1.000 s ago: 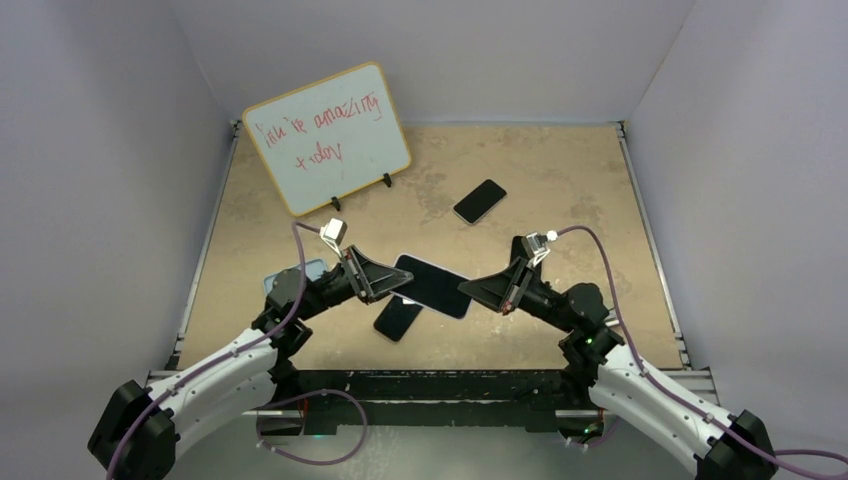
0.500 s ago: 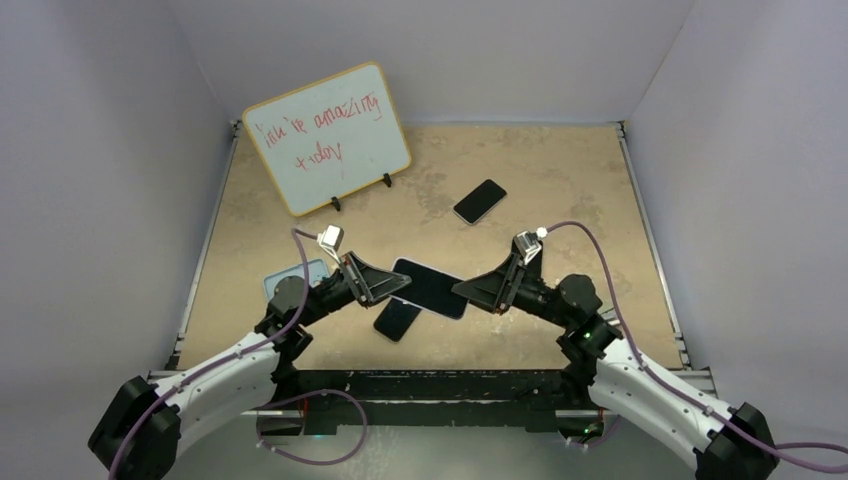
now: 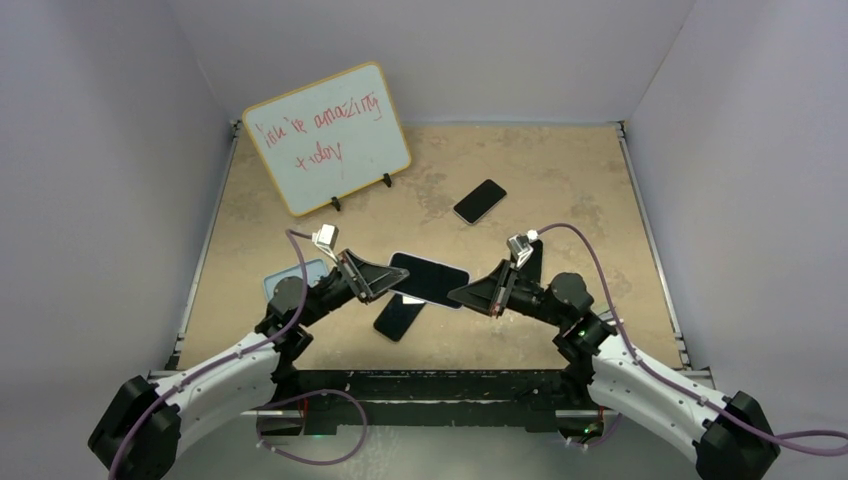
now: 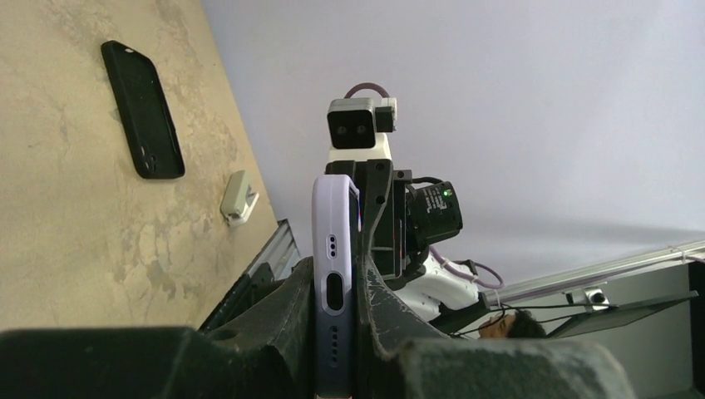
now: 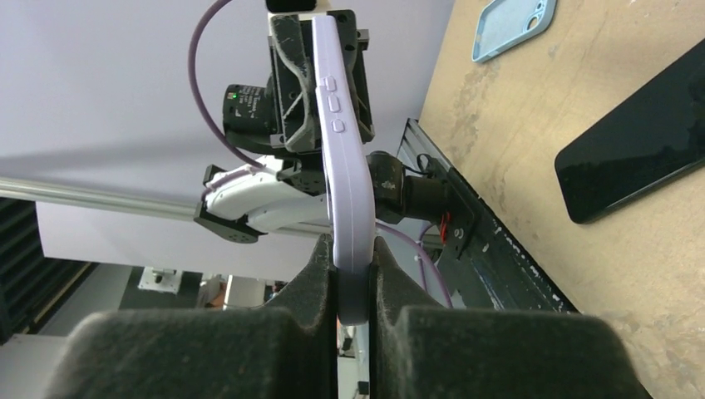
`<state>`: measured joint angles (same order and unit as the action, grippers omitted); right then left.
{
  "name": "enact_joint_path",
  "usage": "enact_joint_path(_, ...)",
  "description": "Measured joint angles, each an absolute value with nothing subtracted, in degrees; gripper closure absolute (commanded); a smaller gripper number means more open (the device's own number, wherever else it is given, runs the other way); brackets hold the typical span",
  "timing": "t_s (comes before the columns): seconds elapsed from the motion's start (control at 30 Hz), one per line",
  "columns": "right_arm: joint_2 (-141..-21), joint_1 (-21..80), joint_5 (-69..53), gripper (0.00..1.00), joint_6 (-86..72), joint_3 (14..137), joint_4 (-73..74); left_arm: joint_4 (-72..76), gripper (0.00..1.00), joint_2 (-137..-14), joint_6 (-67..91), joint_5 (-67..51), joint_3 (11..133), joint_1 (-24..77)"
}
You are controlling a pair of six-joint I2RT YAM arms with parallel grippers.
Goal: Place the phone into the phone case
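The phone (image 3: 430, 279) is up in the air over the middle of the bench (image 3: 560, 180), with its dark screen facing up. The left gripper (image 3: 398, 283) pinches one short end and the right gripper (image 3: 457, 293) pinches the other, both pressed tight on it. It has a soft purple rim, but from these views I cannot tell if that rim is a case or the phone's own body. A blue case (image 3: 300, 272) lies flat on the bench by the left arm, well apart from the phone. The job looks to be at the holding and fitting step. Next, the phone must be lined up square and pushed in at each corner, with one gripper letting go. A black phone (image 3: 398, 317) lies just under the held one. The bench is tan and blotchy, a whiteboard (image 3: 328, 137) with red writing stands at the back, and pale walls (image 3: 110, 150) close it in.
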<state>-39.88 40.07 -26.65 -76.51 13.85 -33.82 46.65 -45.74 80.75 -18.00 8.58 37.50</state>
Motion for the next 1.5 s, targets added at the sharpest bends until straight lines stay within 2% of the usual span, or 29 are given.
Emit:
enact_joint_path(0.23,-39.3,40.0,-24.6,1.00,-79.1,12.9,-34.2,30.8,1.00,-43.9,70.3,-18.0,17.6,37.5)
enact_joint_path(0.27,-39.3,40.0,-24.4,0.91,-79.4,12.9,-34.5,29.6,1.00,-43.8,69.1,-18.2,18.4,37.5)
enact_joint_path(0.33,-39.2,40.0,-24.1,0.64,-79.4,12.8,-35.0,28.1,1.00,-43.7,67.6,-18.5,19.3,37.5)
enact_joint_path(0.43,-39.0,40.1,-23.6,0.36,-78.3,12.8,-33.1,28.1,1.00,-43.7,65.0,-20.7,19.8,37.5)
enact_joint_path(0.5,-37.6,40.1,-23.4,0.25,-76.0,13.1,-30.2,27.5,1.00,-44.4,62.7,-22.7,19.9,37.5)
enact_joint_path(0.7,-29.8,40.1,-22.8,0.08,-64.9,18.6,-15.9,24.9,1.00,-47.5,59.3,-32.0,23.1,37.1)
enact_joint_path(0.87,-31.2,40.1,-23.5,0.11,-54.0,25.3,-10.9,20.8,1.00,-50.3,54.6,-40.9,26.6,37.3)
enact_joint_path(1.0,-37.7,40.1,-25.6,0.23,-46.6,29.9,-8.4,17.5,1.00,-52.2,51.6,-45.3,27.5,37.3)
enact_joint_path(1.13,-44.5,40.1,-31.3,0.28,-44.1,30.8,-9.9,16.2,1.00,-54.7,50.0,-48.4,28.1,37.3)
enact_joint_path(1.37,-52.1,40.1,-39.7,0.51,-45.4,26.5,-19.4,15.3,1.00,-57.4,48.3,-49.2,28.6,37.3)
enact_joint_path(1.47,-53.8,40.1,-42.0,0.68,-47.2,24.3,-23.9,15.4,1.00,-57.5,48.3,-49.2,28.6,37.3)
enact_joint_path(1.5,-54.5,40.1,-42.7,0.78,-47.8,23.8,-25.3,15.5,1.00,-57.5,48.3,-49.2,28.6,37.3)
